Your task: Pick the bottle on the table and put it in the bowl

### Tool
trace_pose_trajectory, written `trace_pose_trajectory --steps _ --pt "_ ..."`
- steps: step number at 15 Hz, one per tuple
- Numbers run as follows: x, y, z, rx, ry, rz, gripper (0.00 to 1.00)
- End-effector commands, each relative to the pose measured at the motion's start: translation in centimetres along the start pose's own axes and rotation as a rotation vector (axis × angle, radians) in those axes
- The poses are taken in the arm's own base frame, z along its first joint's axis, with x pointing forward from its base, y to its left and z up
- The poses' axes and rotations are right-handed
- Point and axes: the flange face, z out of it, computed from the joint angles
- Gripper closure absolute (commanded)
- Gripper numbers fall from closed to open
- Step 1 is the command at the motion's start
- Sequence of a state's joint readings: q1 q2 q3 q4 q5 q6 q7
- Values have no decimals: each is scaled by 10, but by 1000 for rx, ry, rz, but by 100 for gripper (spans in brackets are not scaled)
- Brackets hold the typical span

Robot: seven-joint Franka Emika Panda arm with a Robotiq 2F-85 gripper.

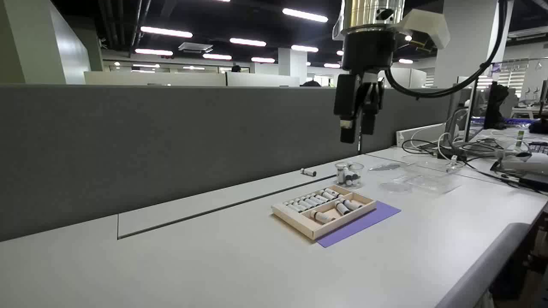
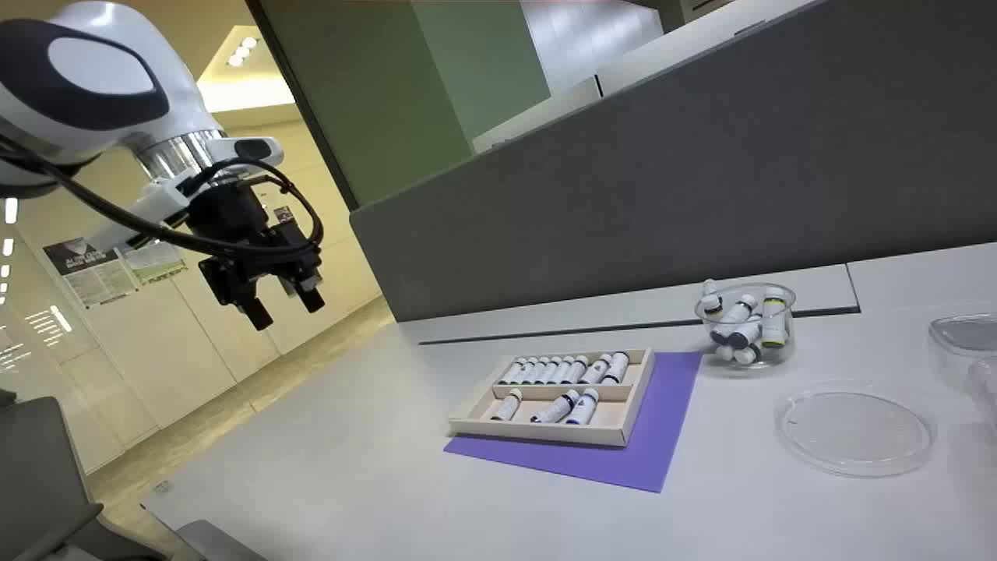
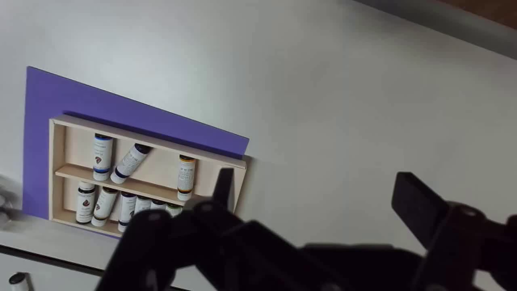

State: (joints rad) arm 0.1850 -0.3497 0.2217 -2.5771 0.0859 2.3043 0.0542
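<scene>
A small white bottle with a dark end point(image 1: 308, 172) lies on its side on the table near the grey partition. It also shows in the bottom left corner of the wrist view point(image 3: 19, 281), partly cut off. In the exterior view from the robot's far side I cannot tell it from the bowl's bottles. The clear bowl point(image 1: 361, 172) stands beside it and holds several similar bottles; it also shows in an exterior view point(image 2: 790, 315). My gripper point(image 1: 358, 131) is open and empty, high above the table; it also shows in an exterior view point(image 2: 286, 309) and in the wrist view point(image 3: 315, 178).
A wooden two-row box point(image 2: 537, 431) with several bottles rests partly on a purple sheet point(image 2: 662, 436). A clear round lid point(image 2: 857, 432) lies beside the bowl. The grey partition point(image 1: 180, 145) runs along the table's back. Cables point(image 1: 428, 147) lie at the far end.
</scene>
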Motion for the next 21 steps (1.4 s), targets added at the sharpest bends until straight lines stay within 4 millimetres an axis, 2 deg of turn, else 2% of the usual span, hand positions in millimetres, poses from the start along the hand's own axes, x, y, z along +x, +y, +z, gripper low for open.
trace_pose_trajectory --steps 1,8,9,11,17,21 --pt "0 0 0 0 -1 0 0" --pt "0 0 0 0 -1 0 0" --pt "7 11 -1 5 5 -10 0" --pt "24 42 -2 18 -5 -52 0" --pt "78 185 -12 134 -32 -214 0" --pt "106 269 -17 139 -100 -144 0"
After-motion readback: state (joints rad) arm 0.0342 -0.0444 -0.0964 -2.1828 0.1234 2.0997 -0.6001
